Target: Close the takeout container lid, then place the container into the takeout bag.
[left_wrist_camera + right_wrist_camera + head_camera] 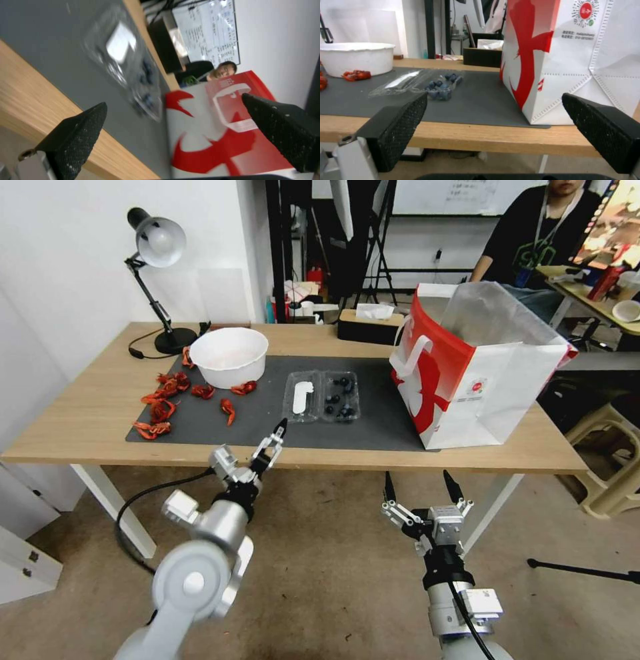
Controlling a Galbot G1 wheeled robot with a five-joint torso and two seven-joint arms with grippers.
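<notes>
The takeout container [323, 395] lies open and flat on the grey mat [220, 430]. Its lid [303, 397], with a white label, is the left half; the right half holds blueberries [340, 397]. To its right stands the red-and-white takeout bag [477, 373], mouth open. My left gripper [277, 437] hovers open at the table's front edge, just short of the lid. In the left wrist view the container [133, 72] and bag [226, 130] lie beyond the left gripper [174, 100]. My right gripper [419, 483] hovers open in front of the table edge, facing the container [420, 83] and bag [573, 57].
A white bowl [229, 355] sits at the mat's back left with red crayfish shells [160, 403] scattered beside it. A desk lamp [157, 243] and a tissue box [370, 323] stand along the back edge. A plastic stool [610, 460] is right of the table.
</notes>
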